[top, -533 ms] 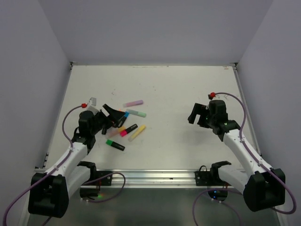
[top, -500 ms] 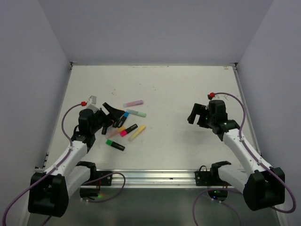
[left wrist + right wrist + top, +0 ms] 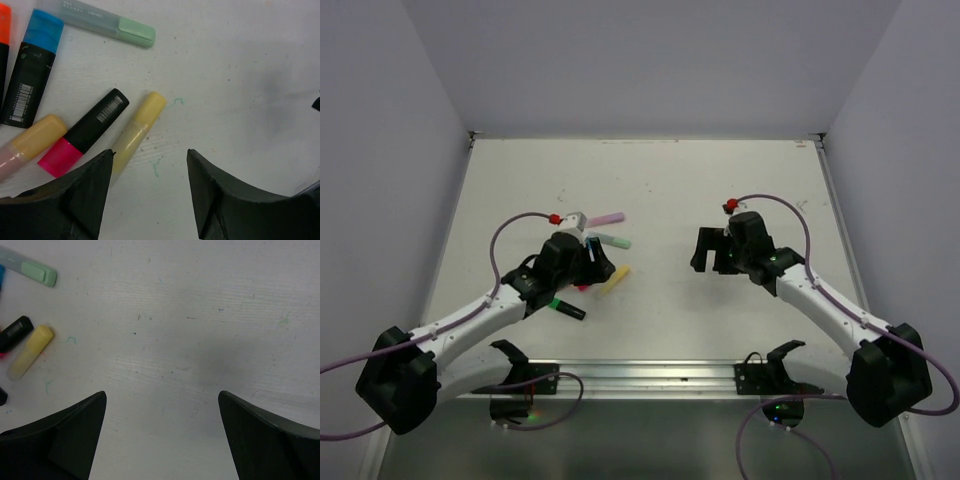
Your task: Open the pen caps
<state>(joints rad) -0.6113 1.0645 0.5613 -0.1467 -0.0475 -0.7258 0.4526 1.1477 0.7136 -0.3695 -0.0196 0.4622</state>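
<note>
Several pens lie in a loose heap left of the table's middle. In the left wrist view I see a mint pen [image 3: 95, 21] with its cap [image 3: 136, 33], a black pen with a blue cap [image 3: 44, 31], a black pen with a pink cap [image 3: 58, 157], a pale yellow pen [image 3: 138, 128] and an orange cap [image 3: 4, 23] at the frame's edge. My left gripper [image 3: 150, 152] hovers open near the yellow pen [image 3: 613, 281], holding nothing. My right gripper [image 3: 162, 394] is open over bare table, right of the heap.
A purple pen [image 3: 607, 217] lies at the far side of the heap and a black pen with a green cap [image 3: 565, 307] at the near side. The white table [image 3: 720, 180] carries faint ink marks. Grey walls enclose it on three sides.
My left arm has swung right and forward, bringing its gripper over the heap of pens. My right arm has moved left toward the table's middle. The pens lie as before.
</note>
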